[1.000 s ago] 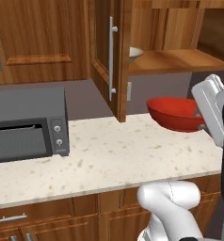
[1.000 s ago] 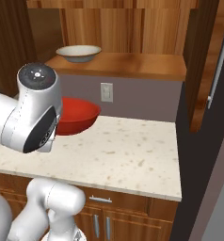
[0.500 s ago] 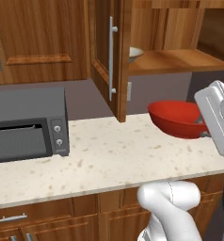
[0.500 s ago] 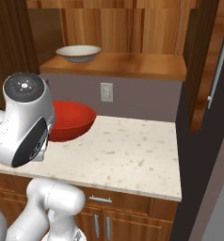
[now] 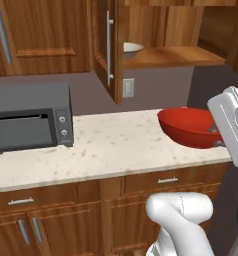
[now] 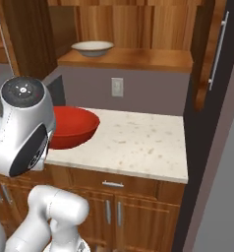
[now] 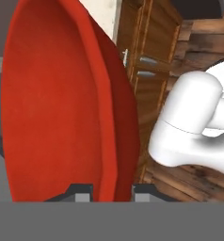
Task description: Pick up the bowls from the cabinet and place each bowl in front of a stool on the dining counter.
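Clamped on the rim of the red bowl (image 7: 62, 108), my gripper (image 7: 107, 192) has one dark fingertip on each side of the bowl wall in the hand view, one inside the bowl and one outside. From that camera the bowl stands on edge and I see its glossy inside, with nothing in it.

From the left base view the red bowl (image 5: 188, 127) hangs at the right end of the speckled counter (image 5: 106, 145), over its front edge, level and upright, with the arm's white link just to its right. I cannot tell from here whether its underside touches the stone or clears it. From the right base view the red bowl (image 6: 72, 127) sits partly behind the arm's big white joint, over the counter's left part.

Up in the cabinet (image 6: 133, 29) the cream bowl (image 6: 92, 47) rests on the open wooden shelf, toward its left end; I see only its rim and pale side. In the left base view the cream bowl (image 5: 132, 49) peeks out behind the open cabinet door (image 5: 105, 45), whose silver bar handle (image 5: 109, 48) runs vertically.

A wall outlet (image 6: 117, 86) sits below the shelf. A dark toaster oven (image 5: 31, 116) stands on the counter at the left of the left base view, well apart from the red bowl.
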Tool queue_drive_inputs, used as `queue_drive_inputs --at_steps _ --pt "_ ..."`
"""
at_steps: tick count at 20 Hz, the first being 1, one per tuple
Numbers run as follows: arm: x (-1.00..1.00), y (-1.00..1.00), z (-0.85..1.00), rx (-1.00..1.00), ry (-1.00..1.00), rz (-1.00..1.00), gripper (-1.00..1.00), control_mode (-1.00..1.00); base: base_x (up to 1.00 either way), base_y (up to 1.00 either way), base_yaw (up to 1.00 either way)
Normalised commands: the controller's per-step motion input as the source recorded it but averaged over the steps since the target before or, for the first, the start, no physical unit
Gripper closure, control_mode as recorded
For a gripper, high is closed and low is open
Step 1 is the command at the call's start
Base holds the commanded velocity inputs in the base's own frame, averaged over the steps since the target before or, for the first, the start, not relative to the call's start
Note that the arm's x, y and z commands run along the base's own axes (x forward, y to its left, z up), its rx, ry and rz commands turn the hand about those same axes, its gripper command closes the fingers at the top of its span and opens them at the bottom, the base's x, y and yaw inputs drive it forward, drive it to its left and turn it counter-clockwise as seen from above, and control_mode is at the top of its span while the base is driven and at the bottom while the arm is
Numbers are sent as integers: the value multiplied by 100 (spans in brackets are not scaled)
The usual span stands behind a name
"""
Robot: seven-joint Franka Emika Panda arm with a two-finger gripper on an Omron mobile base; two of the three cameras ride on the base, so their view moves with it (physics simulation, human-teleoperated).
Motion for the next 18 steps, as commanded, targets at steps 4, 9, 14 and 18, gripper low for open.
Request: queue_drive_inputs --at_steps 4,9,14,18 --pt "0 0 0 0 0 0 100 100 -100 17 22" --pt "0 0 0 0 0 0 100 100 -100 37 51" --pt "0 0 0 0 0 0 100 100 -100 34 69" --pt "0 0 0 0 0 0 100 100 -69 26 90"
